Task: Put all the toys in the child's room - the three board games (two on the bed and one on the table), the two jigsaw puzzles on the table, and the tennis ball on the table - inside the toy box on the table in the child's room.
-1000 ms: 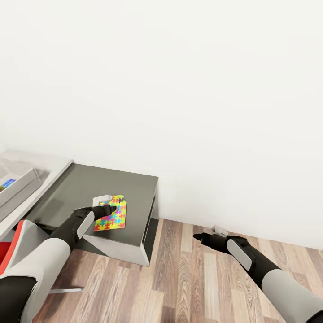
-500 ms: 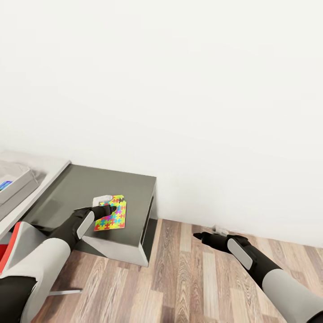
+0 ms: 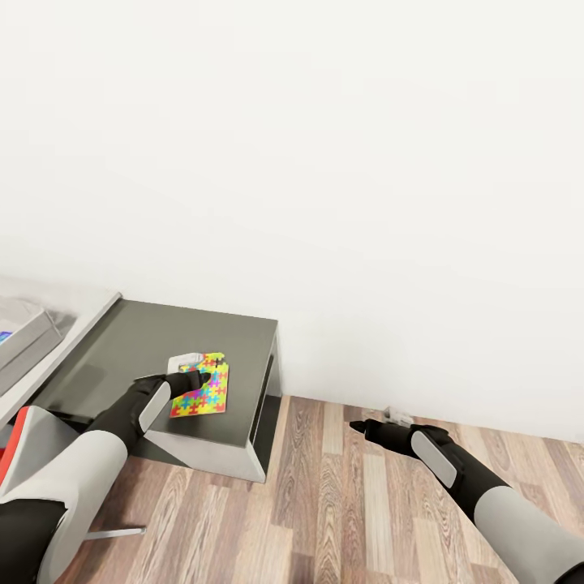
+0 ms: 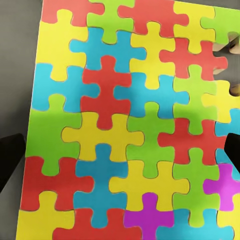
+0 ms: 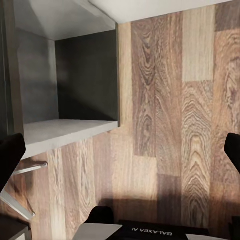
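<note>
The left gripper (image 3: 197,375) clasps a jigsaw puzzle (image 3: 202,390) by its edge above the dark desk (image 3: 195,332); the left wrist view shows dark fingertips (image 4: 11,160) either side of the board. The right gripper (image 3: 357,425) hangs over the plank floor (image 3: 341,503), fingers spread wide and empty. Since a second ago the view has swung right, the toy box (image 3: 20,345) sliding toward the left edge.

Open wood-plank floor (image 3: 357,503) spreads around the right hand (image 3: 357,425); the dark counter (image 3: 219,332) blocks toward nine o'clock.
</note>
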### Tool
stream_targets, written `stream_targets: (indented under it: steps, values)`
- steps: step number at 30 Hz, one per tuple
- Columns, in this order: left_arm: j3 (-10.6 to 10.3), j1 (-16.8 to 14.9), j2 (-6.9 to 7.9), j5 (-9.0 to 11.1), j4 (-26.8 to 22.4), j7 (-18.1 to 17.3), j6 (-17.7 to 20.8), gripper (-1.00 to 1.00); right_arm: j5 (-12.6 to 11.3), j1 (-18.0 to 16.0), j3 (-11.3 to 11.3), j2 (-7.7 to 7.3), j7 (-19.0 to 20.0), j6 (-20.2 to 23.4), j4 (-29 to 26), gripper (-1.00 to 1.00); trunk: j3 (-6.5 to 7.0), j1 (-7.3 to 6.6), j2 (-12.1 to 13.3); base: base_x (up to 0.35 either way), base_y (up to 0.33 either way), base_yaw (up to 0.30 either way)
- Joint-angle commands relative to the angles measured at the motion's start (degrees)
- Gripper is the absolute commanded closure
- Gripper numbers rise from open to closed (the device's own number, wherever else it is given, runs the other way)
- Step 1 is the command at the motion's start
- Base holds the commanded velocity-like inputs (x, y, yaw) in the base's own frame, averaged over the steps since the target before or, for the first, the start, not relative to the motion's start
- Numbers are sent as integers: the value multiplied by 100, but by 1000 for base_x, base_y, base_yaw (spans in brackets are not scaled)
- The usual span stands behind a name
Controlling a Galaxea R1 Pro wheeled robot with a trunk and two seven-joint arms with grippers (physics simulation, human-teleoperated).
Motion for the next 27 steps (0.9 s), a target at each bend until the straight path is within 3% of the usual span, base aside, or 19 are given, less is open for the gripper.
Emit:
stream_targets:
  steps: [1,27]
  values:
    - [-38,-1,5,47,278,-10,21,-100,-7,-6,22,-7,6,10,-4,-100,-10,4,-8,0,0,0]
    - [-38,-3,5,47,278,-15,21,-100,-7,-6,15,-15,6,11,-3,-100,-10,4,-8,0,0,0]
